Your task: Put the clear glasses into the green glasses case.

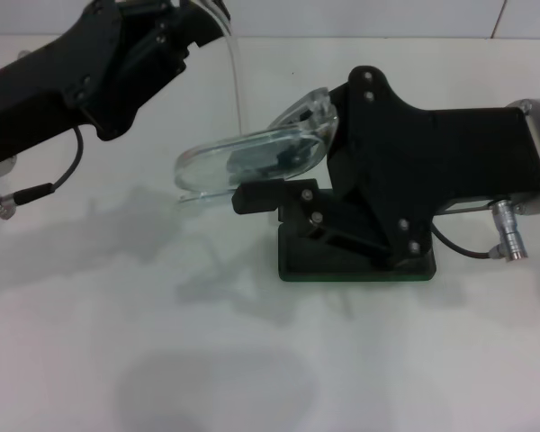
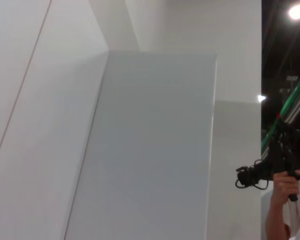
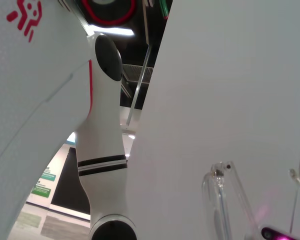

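Note:
The clear glasses hang above the white table, one lens lying flat and pointing left. My right gripper reaches in from the right and is shut on them near the frame's right end. Its wrist view shows a clear piece of the glasses up close. One thin clear temple rises to my left gripper at the top edge. The green glasses case lies on the table right under the right gripper, which hides most of it. Whether its lid is up cannot be made out.
The white table stretches to a white wall at the back. A black cable with a metal plug dangles from the left arm. A metal connector sticks out of the right wrist. The left wrist view shows white panels and, at the right, a person's hand holding a black device.

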